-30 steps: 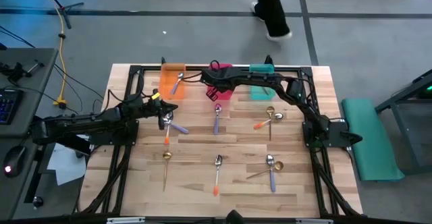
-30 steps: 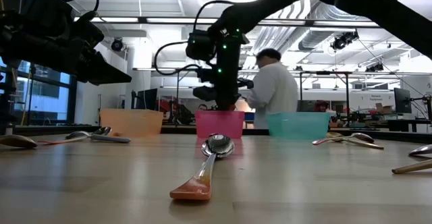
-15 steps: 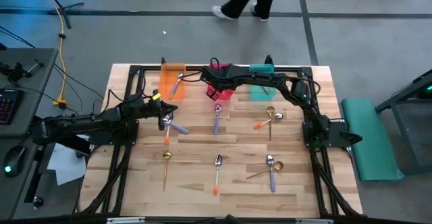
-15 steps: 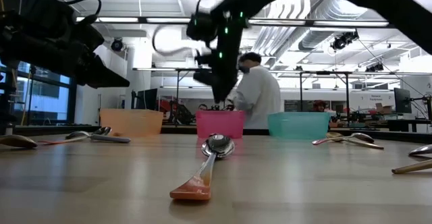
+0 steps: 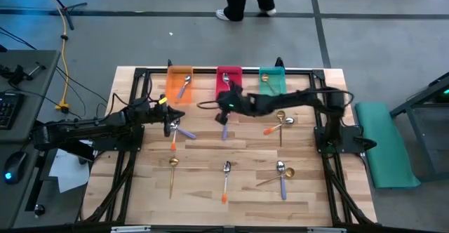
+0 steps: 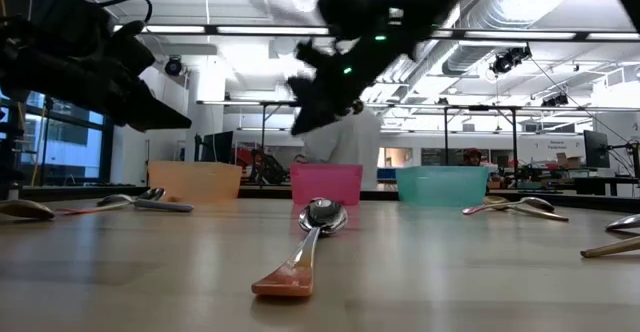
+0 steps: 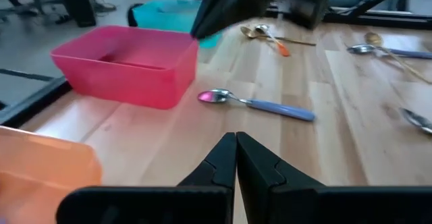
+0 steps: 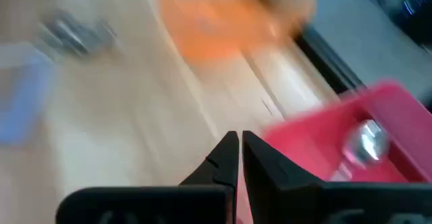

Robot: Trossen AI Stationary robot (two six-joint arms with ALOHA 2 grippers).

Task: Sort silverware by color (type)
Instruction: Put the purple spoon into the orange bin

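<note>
Pulled back from over the pink bin [image 5: 229,77], the right gripper [image 5: 223,105] now hangs mid-frame above a purple spoon [image 5: 224,126], jaws together and empty. One spoon [image 8: 365,143] lies in that bin. Left gripper [image 5: 170,124], jaws together, sits centre-left beside crossed spoons [image 5: 179,132].

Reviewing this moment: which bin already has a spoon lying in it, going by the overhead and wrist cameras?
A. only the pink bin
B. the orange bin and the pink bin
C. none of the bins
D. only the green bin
B: the high view shows a purple-handled spoon in the orange bin, and the right wrist view shows a silver spoon bowl inside the pink bin.
</note>
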